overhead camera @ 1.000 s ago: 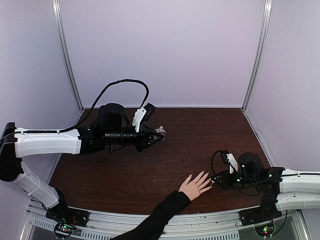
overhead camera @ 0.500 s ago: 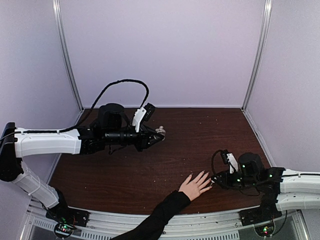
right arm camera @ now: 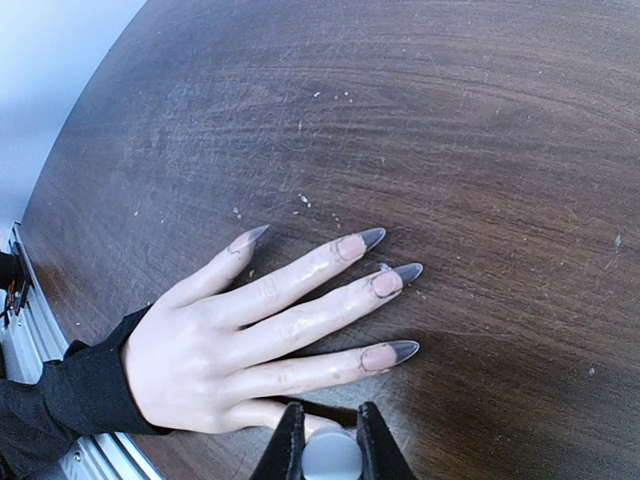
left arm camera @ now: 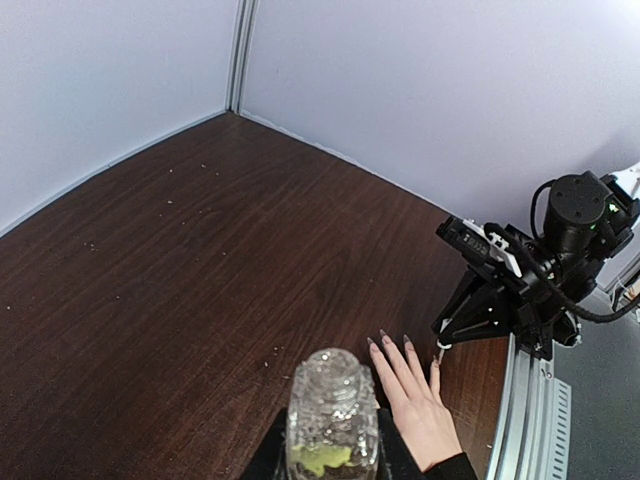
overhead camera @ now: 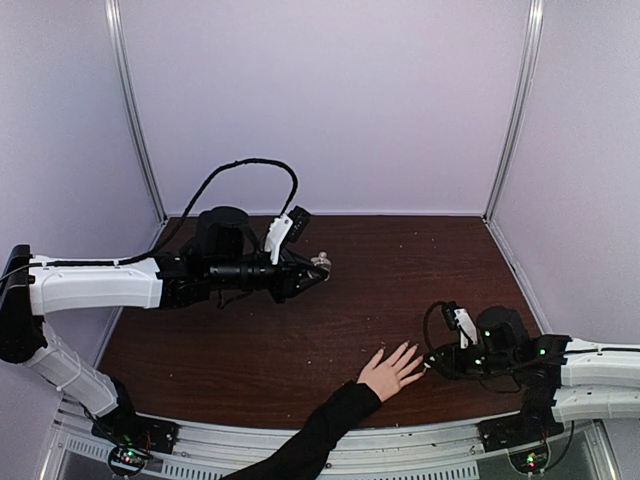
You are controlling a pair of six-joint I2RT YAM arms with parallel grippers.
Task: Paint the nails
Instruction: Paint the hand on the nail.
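Observation:
A light-skinned hand (overhead camera: 392, 370) in a black sleeve lies flat near the table's front edge, fingers spread. The nails are long and pointed with dark translucent tips, on the index (right arm camera: 372, 238), middle (right arm camera: 405, 272) and ring fingers (right arm camera: 400, 350). My right gripper (right arm camera: 331, 425) is shut on a brush's silver cap (right arm camera: 331, 458) directly over the little finger, whose nail is hidden beneath it. The brush tip (left arm camera: 438, 352) reaches down to the little finger. My left gripper (overhead camera: 320, 268) is shut on a small clear glass bottle (left arm camera: 333, 410) with yellowish liquid, held above the table's back left.
The dark wooden table (overhead camera: 400, 290) carries small pale specks. Pale walls with metal corner posts (overhead camera: 510, 130) close it in on three sides. The black sleeve (overhead camera: 310, 440) crosses the front rail. The right arm (left arm camera: 545, 270) stands by the table's edge.

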